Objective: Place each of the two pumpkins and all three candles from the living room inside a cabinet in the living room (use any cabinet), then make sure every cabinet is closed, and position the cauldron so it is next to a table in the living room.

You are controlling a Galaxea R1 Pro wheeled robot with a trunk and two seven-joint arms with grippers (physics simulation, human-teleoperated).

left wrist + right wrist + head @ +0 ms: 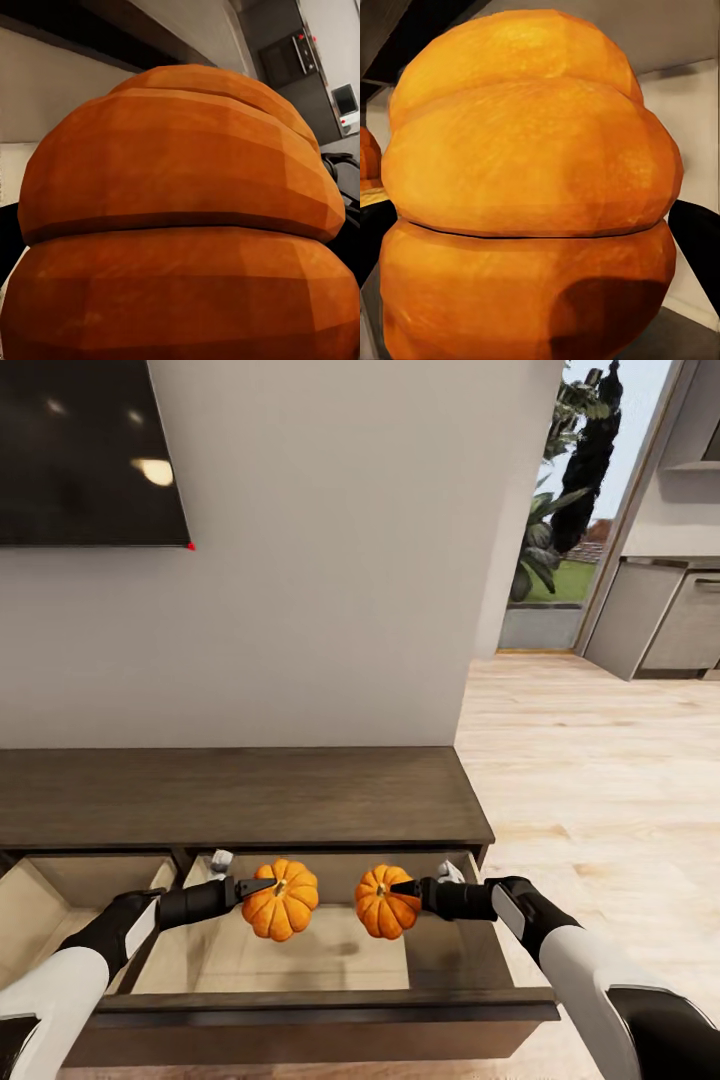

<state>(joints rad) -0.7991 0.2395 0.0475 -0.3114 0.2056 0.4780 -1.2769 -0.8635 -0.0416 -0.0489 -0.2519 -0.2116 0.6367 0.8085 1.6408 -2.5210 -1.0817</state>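
Note:
Two orange pumpkins hang over an open drawer of the low dark-brown cabinet (pixel 240 795). My left gripper (pixel 252 888) is shut on the left pumpkin (pixel 282 905), which looms close in the left wrist view (pixel 180 225). The right pumpkin (pixel 384 905) is held by my right gripper (pixel 408 887), also shut, and it takes up most of the right wrist view (pixel 525 195). Both pumpkins hover above the drawer's pale floor (pixel 270 955), apart from each other. The candles and the cauldron are out of view.
A second open drawer (pixel 60 900) lies to the left. A dark TV screen (pixel 85 450) hangs on the wall above the cabinet. To the right, wood floor (pixel 600 780) runs toward grey kitchen cupboards (pixel 665 615) and a window with plants.

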